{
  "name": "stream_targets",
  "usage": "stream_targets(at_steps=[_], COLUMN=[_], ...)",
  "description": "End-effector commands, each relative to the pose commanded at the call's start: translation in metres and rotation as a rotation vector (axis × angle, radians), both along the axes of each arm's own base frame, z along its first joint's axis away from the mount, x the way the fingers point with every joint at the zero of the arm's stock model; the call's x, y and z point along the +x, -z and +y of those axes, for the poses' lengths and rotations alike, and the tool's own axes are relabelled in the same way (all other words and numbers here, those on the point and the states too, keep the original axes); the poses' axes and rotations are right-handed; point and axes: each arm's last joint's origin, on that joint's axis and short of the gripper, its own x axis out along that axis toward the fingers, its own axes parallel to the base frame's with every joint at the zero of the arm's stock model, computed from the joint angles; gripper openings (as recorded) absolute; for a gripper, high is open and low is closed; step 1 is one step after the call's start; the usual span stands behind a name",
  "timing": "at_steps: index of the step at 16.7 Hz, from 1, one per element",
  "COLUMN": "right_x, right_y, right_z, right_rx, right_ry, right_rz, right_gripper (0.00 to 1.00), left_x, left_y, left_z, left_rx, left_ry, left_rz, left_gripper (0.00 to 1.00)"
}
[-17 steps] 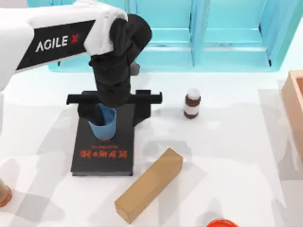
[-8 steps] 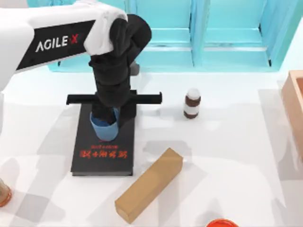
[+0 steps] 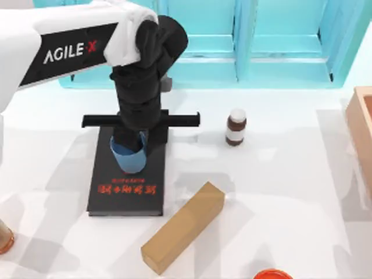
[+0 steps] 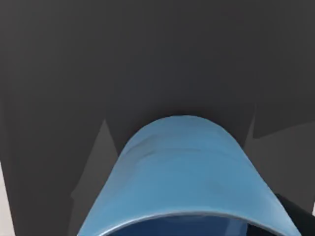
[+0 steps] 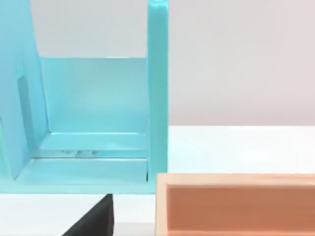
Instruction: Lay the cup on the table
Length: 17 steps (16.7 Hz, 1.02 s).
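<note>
- The left arm reaches in from the top view's left, its black wrist pointing straight down over the black book [image 3: 125,192].
- The left gripper [image 3: 129,152] is around the light-blue cup [image 3: 128,160]; the jaws pinch the cup from either side, though the wrist hides where they meet it.
- The cup stands over the upper half of the book, just above the red lettering on the cover; whether its base touches the cover cannot be told.
- In the left wrist view the cup [image 4: 189,177] is close up, with its curved blue wall against the dark book cover [image 4: 147,59].
- The book lies flat on the white desk [image 3: 279,180], left of centre.
- A brown bottle with a white cap [image 3: 236,127] stands upright to the right of the book, well apart from it.
- A tan wooden block [image 3: 183,226] lies at a slant just beside the book's lower right corner.
- A turquoise shelf unit [image 3: 244,52] runs along the far edge of the desk.
- The right wrist view looks at the shelf unit [image 5: 98,128] and the rim of an orange-brown wooden box [image 5: 236,196].
- That box [image 3: 361,128] sits at the right edge of the desk.
</note>
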Motion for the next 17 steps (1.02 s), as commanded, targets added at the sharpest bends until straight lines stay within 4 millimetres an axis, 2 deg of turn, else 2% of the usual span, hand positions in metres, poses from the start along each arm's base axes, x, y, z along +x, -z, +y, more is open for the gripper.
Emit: stream_targets(at_steps=[5, 11, 12, 14, 17], right_x=[0.000, 0.000, 0.000, 0.000, 0.000], right_y=[0.000, 0.000, 0.000, 0.000, 0.000], right_z=[0.000, 0.000, 0.000, 0.000, 0.000], right_rx=[0.000, 0.000, 0.000, 0.000, 0.000], right_ry=[0.000, 0.000, 0.000, 0.000, 0.000], right_rz=[0.000, 0.000, 0.000, 0.000, 0.000], right_gripper=[1.00, 1.00, 1.00, 1.00, 1.00], left_x=[0.001, 0.002, 0.002, 0.002, -0.002], left_y=[-0.041, -0.042, -0.043, -0.048, -0.062], left_z=[0.001, 0.003, 0.008, 0.032, 0.087], left_rx=[-0.003, 0.001, 0.005, 0.016, 0.028], left_ry=[-0.004, 0.003, 0.004, 0.005, -0.001], left_rz=[-0.003, 0.006, 0.007, 0.010, 0.004], left_gripper=[0.00, 0.00, 0.00, 0.00, 0.00])
